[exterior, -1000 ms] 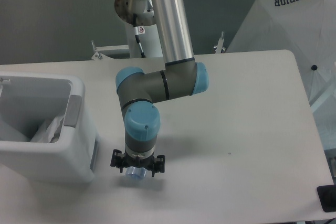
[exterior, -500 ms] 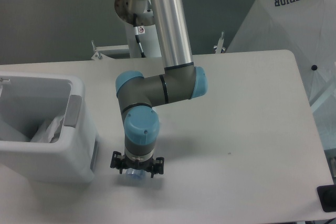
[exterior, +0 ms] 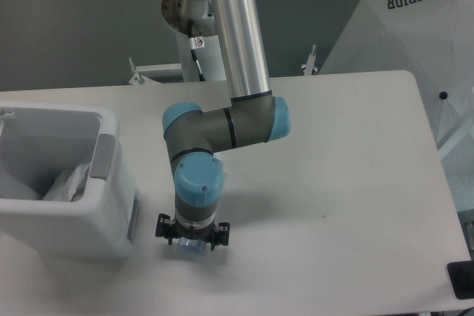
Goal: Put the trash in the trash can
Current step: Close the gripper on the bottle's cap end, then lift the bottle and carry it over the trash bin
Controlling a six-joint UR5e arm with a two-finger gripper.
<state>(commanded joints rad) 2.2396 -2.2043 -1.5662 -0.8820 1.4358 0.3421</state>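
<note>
Gripper pointing straight down over the bottle on the table, just right of the bin (bag inside); whether its fingers grasp cannot be told.

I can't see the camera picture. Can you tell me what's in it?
A robot arm's claw reaches down over a small clear bottle on a white table. Left of it, a white trash can already holds a crumpled plastic bag.
</note>
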